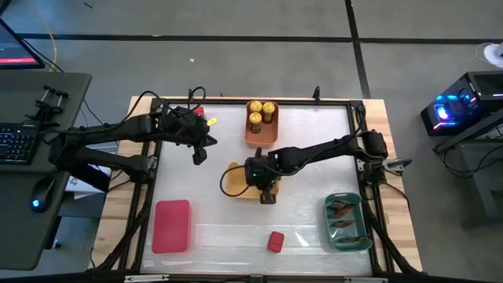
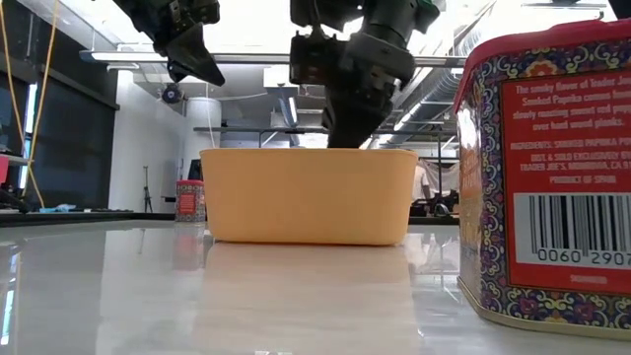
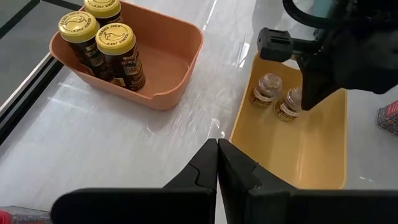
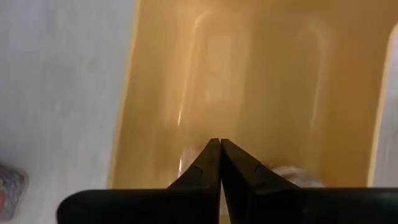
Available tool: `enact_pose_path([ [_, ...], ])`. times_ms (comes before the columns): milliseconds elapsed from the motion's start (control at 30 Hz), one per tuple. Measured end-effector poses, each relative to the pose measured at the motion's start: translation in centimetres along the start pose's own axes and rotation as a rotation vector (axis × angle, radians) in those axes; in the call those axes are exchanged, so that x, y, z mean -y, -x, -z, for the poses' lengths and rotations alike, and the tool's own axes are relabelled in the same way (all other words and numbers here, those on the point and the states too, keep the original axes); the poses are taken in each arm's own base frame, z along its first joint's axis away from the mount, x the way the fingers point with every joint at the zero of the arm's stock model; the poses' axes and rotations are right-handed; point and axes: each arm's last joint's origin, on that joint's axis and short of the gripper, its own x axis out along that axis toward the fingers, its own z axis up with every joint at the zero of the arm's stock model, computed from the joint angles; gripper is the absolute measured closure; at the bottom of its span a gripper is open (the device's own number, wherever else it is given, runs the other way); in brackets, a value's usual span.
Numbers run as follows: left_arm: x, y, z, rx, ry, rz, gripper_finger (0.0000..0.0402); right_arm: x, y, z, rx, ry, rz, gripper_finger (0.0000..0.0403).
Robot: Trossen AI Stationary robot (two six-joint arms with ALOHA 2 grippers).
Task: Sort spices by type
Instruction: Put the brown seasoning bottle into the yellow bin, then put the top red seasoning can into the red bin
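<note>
Looming at right in the low view, one red tin (image 2: 552, 177) waits unsorted. My right gripper (image 1: 267, 196), fingers pressed together, hangs over the yellow bin (image 3: 292, 143); I could topple its two short jars (image 3: 277, 99). Left gripper (image 1: 200, 156), also closed, idles upper left.

Gold-yellow lids (image 3: 115, 37) with dark print on brown-labelled jars. Salmon-orange bin (image 3: 174, 74) at twelve o'clock. Pale yellow bin (image 3: 298, 149) at centre. Red tin (image 2: 552, 168), ornate blue-and-gold border, white barcode. Flat red bin (image 1: 172, 226) at seven o'clock. Teal bin (image 1: 330, 228) at four o'clock, brown packets (image 1: 343, 209).
</note>
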Motion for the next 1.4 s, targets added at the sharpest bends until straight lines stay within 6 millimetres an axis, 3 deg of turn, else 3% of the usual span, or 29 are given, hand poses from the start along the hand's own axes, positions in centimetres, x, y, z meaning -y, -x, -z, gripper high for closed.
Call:
enact_pose_path([
  [600, 0.0, 0.0, -0.1, 0.012, 0.000, 0.001, 0.0401, 0.6, 0.4, 0.6, -0.074, 0.013, 0.086, 0.0402],
  [867, 0.0, 0.0, 0.0, 0.002, 0.000, 0.000, 0.0401, 0.9, 4.3, -2.8, 0.037, 0.103, 0.092, 0.0403],
  [1033, 0.0, 0.1, 0.5, -0.052, -0.022, -0.003, 0.0402, 2.8, 7.5, -3.3, -0.013, 0.059, 0.112, 0.0403],
  [1200, -0.1, 0.2, 1.0, -0.101, -0.022, -0.006, 0.0401, 5.5, 9.6, -1.6, -0.090, -0.051, 0.125, 0.0403],
  [1400, -0.1, 0.6, 1.2, -0.104, 0.016, -0.018, 0.0402, 7.0, 13.0, 3.8, -0.101, -0.223, 0.160, 0.0403],
])
